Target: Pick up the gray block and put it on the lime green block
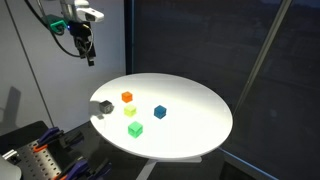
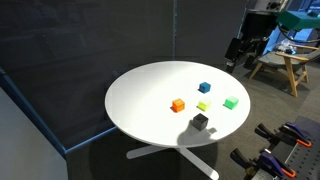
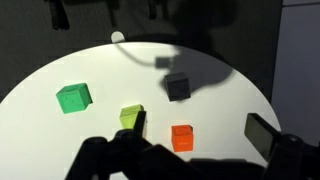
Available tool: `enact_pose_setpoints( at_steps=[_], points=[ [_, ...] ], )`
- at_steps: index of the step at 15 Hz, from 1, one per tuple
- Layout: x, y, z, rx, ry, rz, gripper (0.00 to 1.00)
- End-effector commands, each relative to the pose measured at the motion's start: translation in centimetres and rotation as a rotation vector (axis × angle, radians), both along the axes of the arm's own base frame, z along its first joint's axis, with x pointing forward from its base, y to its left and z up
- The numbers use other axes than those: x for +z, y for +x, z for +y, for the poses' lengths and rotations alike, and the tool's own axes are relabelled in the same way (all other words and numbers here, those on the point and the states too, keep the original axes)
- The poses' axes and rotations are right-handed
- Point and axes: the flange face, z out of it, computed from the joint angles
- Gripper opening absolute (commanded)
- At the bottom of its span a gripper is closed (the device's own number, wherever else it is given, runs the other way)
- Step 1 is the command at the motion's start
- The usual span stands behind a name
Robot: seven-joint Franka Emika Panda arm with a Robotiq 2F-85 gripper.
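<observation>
Gripper (image 1: 88, 52) spread, empty. Well below it, five plain cubes: gray block (image 1: 103, 104), lime green block (image 1: 130, 111), orange cube (image 1: 127, 97), green cube (image 1: 135, 129), blue cube (image 1: 160, 112).

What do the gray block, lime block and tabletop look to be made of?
Gray block: probably painted wood or plastic; matte, flat faces, sharp edges, no glare. Lime block: likely the same; even colour, matte. Tabletop: smooth white laminate or painted board, perhaps; uniform, no grain. Too small to be sure.

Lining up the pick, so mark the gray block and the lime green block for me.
gray block (image 3: 177, 87): wrist view, middle of the cube.
lime green block (image 3: 131, 117): wrist view, middle of the cube.
</observation>
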Motion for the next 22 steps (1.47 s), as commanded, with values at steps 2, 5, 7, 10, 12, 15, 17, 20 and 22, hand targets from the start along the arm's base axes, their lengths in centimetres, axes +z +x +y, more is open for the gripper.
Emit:
enact_pose_setpoints(
  at_steps=[2,5,7,10,12,15,17,20,22],
  points=[
    [-0.6,3.0,-1.0,0.045,-0.027,-0.044,1.0],
    [-2.1,4.7,-1.2,0.061,-0.023,-0.047,1.0],
    [-3.4,5.7,-1.1,0.07,-0.017,-0.042,1.0],
    [-5.7,7.0,-0.6,0.089,-0.007,-0.018,1.0],
    [-7.3,7.5,-0.2,0.099,0.002,0.007,1.0],
    [-9.4,8.1,0.2,0.109,0.009,0.028,1.0],
    [-10.5,8.5,0.7,0.105,0.015,0.031,1.0],
    [-12.2,9.0,1.4,0.104,0.009,0.032,1.0],
    [-13.0,9.0,1.7,0.106,0.003,0.036,1.0]
  ],
)
